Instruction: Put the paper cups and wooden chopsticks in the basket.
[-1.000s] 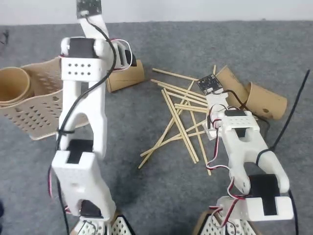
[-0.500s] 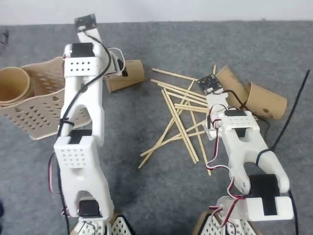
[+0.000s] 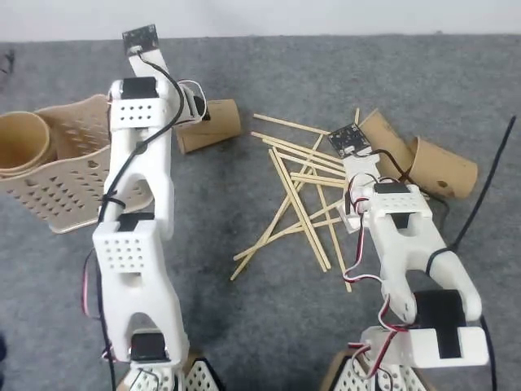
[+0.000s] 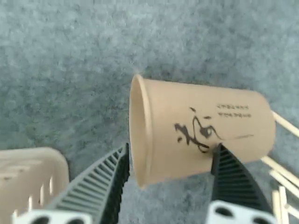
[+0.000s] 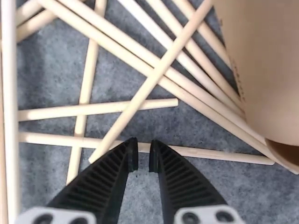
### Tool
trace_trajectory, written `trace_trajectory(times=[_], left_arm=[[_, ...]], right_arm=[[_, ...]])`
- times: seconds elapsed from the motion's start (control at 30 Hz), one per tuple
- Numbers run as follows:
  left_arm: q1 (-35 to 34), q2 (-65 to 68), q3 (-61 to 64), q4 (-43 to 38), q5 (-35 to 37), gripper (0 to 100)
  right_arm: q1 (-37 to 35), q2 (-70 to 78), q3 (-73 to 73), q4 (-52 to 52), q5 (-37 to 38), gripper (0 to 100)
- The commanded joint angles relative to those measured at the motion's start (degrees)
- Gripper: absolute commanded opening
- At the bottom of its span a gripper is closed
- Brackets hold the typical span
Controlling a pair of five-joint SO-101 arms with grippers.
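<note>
Cup (image 4: pixel 201 133) of tan paper lies sideways, dark-scrawled, seemingly undented.

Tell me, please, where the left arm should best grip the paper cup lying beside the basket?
Probably at the rim wall of the paper cup, from above on the basket side: it lies on its side with its open mouth facing that way, so the left gripper can slip one finger inside and one outside.

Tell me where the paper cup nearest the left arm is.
In the high view the cup lies on its side on the carpet between the basket and the chopsticks, straddled by the open left gripper.
</note>
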Motion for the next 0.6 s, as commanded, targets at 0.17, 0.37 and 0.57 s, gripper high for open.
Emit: trace_trajectory(times=[0.17,0.37,0.57], left_arm=[[4.5,-0.3,-1.3,-1.4,0.7,27],[6.7,1.6,-5.3,-1.1,0.7,27],[8.2,2.4,-10.5,0.0,0.7,26]], right_arm=[[-1.4,0.2,0.2,-0.7,0.6,5.8],[-1.4,0.2,0.2,-0.7,0.6,5.8],[-1.4,0.2,0.2,-0.7,0.6,5.8]])
